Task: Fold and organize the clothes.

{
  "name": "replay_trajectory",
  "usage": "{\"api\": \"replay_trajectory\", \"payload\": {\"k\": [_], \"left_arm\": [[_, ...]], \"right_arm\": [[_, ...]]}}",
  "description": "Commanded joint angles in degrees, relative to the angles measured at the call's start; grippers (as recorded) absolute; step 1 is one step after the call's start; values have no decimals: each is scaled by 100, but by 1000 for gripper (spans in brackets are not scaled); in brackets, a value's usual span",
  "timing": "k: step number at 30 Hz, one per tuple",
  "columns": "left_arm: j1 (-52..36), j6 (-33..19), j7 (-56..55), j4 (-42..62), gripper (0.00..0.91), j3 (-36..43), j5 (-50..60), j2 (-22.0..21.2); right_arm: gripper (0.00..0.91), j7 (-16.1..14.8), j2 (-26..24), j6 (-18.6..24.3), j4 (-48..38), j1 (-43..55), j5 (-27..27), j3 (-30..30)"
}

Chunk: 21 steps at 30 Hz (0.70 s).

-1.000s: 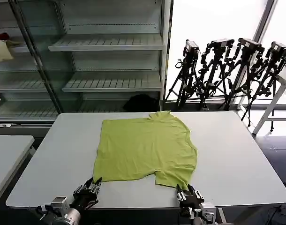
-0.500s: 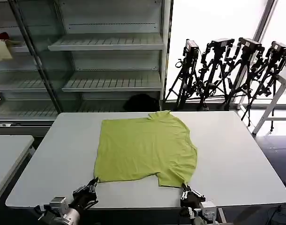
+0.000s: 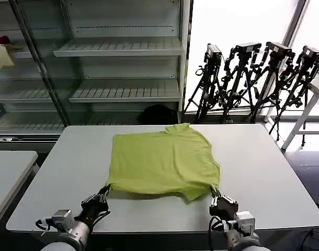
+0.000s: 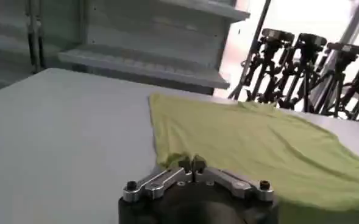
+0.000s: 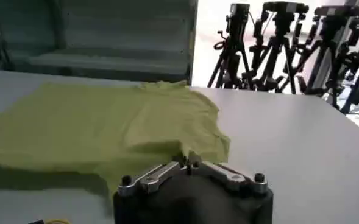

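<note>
The clothes, a lime yellow-green T-shirt (image 3: 162, 159), lie on the white table (image 3: 264, 178) with the collar toward the right. My left gripper (image 3: 104, 191) is shut on the near left hem corner. My right gripper (image 3: 214, 189) is shut on the near sleeve. The corner and the sleeve are lifted off the table, and the near side edge casts a shadow beneath it. In the left wrist view the fingers (image 4: 191, 163) pinch green fabric (image 4: 270, 146). In the right wrist view the fingers (image 5: 189, 160) hold a bunched fold of the shirt (image 5: 106, 128).
Metal shelving (image 3: 117, 49) stands behind the table, with a cream cloth bundle (image 3: 1, 56) on a left shelf. Several camera tripods (image 3: 253, 78) stand at the back right. Another table (image 3: 8, 172) sits to the left. Bare tabletop lies on both sides of the shirt.
Both grippers have closed on the near hem corner and near sleeve and moved forward over the table, lifting the near side and carrying it toward the far side. The shirt's visible width has shortened.
</note>
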Motion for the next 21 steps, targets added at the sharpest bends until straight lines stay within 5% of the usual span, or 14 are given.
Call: {"api": "replay_trajectory", "payload": {"k": [1, 10, 21], "left_arm": [[-1465, 34, -298, 542, 0, 292, -112, -103], [-2394, -49, -623, 1427, 0, 501, -87, -319], [-2498, -123, -456, 1809, 0, 891, 238, -515]], "right_arm": [[0, -1119, -204, -26, -948, 1330, -18, 0], [0, -1220, -88, -23, -1543, 1961, -73, -387], [0, -1592, -18, 267, -2416, 2613, -388, -563]]}}
